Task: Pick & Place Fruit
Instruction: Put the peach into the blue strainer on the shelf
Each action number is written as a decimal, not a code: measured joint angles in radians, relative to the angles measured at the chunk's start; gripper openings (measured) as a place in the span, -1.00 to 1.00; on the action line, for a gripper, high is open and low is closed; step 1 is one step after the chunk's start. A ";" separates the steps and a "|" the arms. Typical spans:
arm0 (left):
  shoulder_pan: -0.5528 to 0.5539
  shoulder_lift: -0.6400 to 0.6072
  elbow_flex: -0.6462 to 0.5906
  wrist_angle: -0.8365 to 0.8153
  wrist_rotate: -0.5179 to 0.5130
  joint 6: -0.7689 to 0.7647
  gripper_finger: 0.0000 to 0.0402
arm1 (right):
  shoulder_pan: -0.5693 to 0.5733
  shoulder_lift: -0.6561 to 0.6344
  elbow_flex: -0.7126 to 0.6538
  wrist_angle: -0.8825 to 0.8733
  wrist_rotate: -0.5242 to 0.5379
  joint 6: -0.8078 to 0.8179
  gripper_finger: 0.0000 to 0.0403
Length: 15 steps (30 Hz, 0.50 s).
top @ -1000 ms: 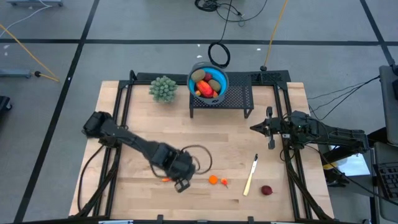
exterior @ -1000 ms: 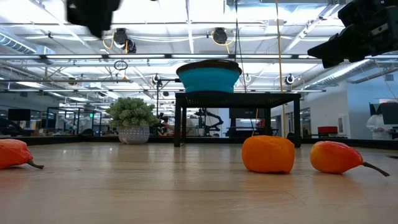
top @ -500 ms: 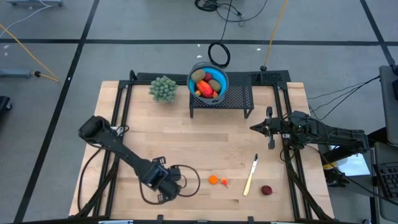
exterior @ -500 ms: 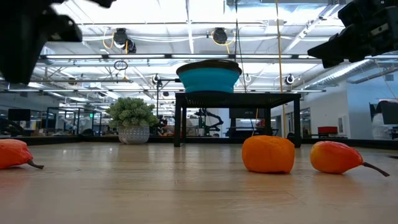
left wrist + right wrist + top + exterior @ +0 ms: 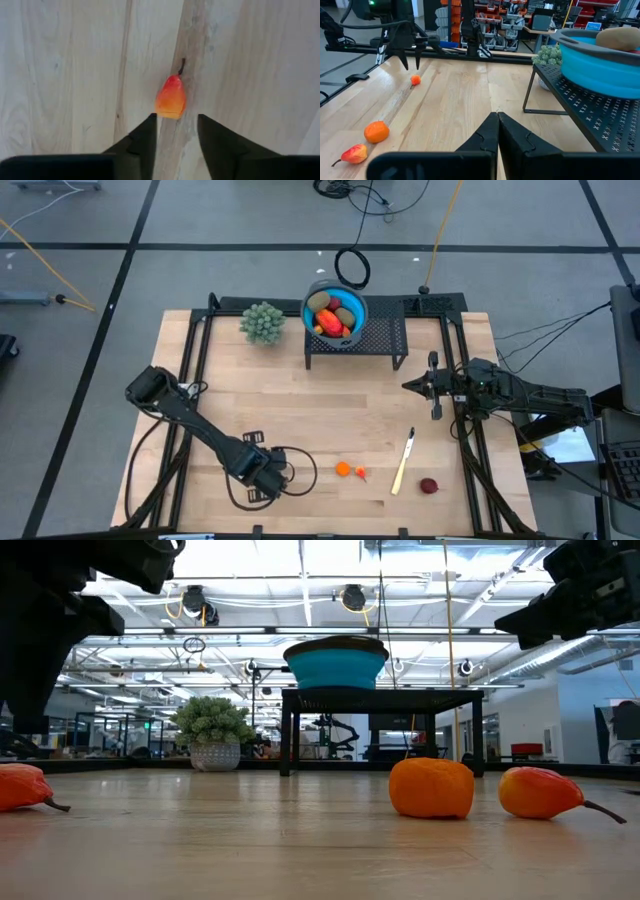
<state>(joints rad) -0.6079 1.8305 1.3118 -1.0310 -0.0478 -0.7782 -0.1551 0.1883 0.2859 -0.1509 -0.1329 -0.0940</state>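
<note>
Left gripper (image 5: 176, 127) hangs over the table's near left, fingers now parted narrowly, empty; it was closed a second ago. Small orange fruit (image 5: 171, 96) lies on the wood just beyond the tips. Right gripper (image 5: 497, 125) shut, waiting at right. Round orange piece (image 5: 343, 470) farther right; blue bowl (image 5: 320, 292) far back.

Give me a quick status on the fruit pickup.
Left hand open, poised above small orange pear on the table. Right hand shut, waiting near the rack. Nothing blocking the pear.
</note>
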 joint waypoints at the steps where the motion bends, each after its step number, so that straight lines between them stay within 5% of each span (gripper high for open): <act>1: 0.000 0.000 0.000 0.004 -0.004 0.008 -0.24 | 0.000 0.000 0.000 0.000 0.000 0.000 -1.00; 8: 0.003 0.005 -0.022 0.104 -0.006 0.068 0.18 | 0.000 0.000 0.000 0.000 0.000 0.000 -1.00; 15: 0.015 0.006 -0.092 0.117 -0.005 0.060 0.37 | 0.000 0.000 0.000 0.000 0.000 0.000 -1.00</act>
<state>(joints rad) -0.5927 1.8369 1.2195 -0.9136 -0.0532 -0.7186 -0.1551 0.1879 0.2859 -0.1508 -0.1326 -0.0940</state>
